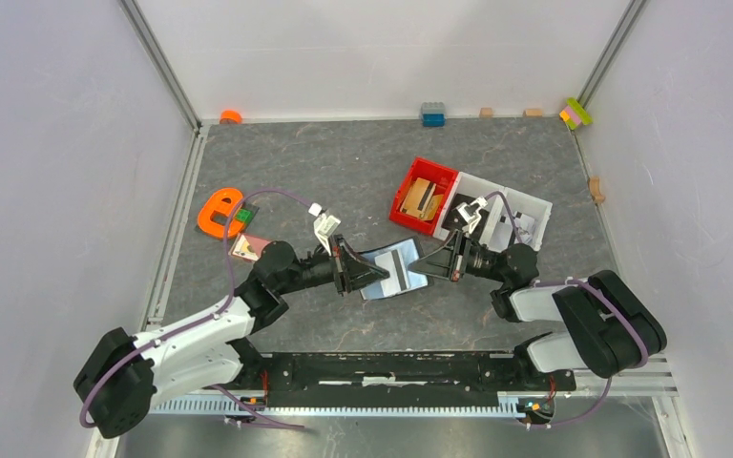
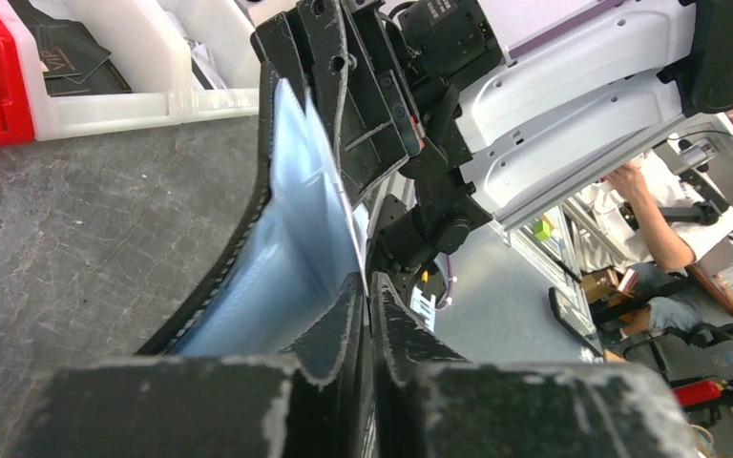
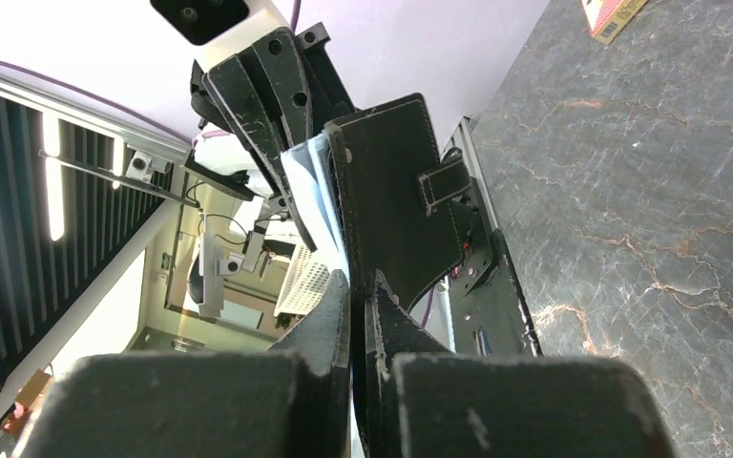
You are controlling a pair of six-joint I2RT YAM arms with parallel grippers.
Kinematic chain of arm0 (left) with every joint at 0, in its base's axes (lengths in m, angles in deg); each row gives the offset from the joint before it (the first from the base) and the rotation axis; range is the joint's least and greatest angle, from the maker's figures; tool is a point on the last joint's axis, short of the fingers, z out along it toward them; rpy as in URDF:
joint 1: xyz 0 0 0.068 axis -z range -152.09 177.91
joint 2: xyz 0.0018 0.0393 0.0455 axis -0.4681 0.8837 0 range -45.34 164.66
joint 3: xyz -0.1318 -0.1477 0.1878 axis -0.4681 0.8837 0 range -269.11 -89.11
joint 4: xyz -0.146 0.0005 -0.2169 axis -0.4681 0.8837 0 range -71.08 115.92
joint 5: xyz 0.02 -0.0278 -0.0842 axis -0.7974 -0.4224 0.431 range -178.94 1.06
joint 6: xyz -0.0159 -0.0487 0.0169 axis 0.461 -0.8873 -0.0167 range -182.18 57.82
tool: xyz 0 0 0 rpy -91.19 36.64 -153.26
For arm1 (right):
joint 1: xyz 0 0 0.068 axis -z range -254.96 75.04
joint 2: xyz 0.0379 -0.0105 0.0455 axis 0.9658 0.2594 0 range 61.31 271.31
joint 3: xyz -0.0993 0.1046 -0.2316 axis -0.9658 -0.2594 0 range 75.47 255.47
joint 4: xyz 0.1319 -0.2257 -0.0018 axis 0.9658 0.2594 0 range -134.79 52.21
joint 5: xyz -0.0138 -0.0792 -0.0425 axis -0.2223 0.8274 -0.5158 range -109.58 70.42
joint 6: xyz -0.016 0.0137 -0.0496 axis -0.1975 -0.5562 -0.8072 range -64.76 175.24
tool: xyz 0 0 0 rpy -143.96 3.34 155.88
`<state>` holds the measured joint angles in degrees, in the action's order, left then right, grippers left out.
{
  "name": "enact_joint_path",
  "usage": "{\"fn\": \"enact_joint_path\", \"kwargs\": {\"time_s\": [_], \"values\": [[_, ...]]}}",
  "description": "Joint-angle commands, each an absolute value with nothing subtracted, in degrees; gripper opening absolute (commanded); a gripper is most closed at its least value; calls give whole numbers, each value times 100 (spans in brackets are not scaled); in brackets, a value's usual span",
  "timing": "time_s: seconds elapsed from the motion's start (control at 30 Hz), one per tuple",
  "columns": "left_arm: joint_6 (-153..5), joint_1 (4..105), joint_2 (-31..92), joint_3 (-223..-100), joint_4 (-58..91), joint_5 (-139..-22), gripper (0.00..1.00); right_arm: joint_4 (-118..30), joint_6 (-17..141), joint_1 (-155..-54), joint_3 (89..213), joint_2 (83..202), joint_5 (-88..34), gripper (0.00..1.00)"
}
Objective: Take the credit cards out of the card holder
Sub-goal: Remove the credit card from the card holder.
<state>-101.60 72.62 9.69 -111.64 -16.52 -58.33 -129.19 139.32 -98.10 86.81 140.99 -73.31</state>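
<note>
Both arms are reaching well above the worktop from the near edge and angling toward each other, the left arm [image 1: 239, 310] and right arm [image 1: 534, 286] meeting on the near side of the red bin [image 1: 403, 186]. The left jaws are pinching almost shut on one edge of the card holder [image 1: 396, 270]. The right jaws are clamping shut on its strap-side edge, so it is being held spread open, pale blue side up. Left of the bin a pinkish card [image 1: 248, 248] is lying on the worktop [image 1: 344, 162], with an orange ring-shaped thing and a green block lying beyond. Print on a dark packet [image 2: 67, 62] in the adjoining white bin [image 1: 501, 188] is showing too small to read.
</note>
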Motion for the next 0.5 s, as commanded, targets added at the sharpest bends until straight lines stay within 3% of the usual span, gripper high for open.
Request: {"fn": "enact_joint_path", "kwargs": {"time_s": [0.0, 0.23, 0.47], "values": [[-10142, 7256, 1018, -11331, -2054, -5656, 5, -15692, 13997, -9790, 8640, 14134, -7283, 0], [-9654, 7202, 670, -11537, -627, -6652, 2, -15655, 13991, -9482, 8581, 14025, -7319, 0], [-9539, 7106, -240, -11283, -93, -7762, 2, -15687, 13997, -9119, 8400, 14173, -7222, 0]]}}
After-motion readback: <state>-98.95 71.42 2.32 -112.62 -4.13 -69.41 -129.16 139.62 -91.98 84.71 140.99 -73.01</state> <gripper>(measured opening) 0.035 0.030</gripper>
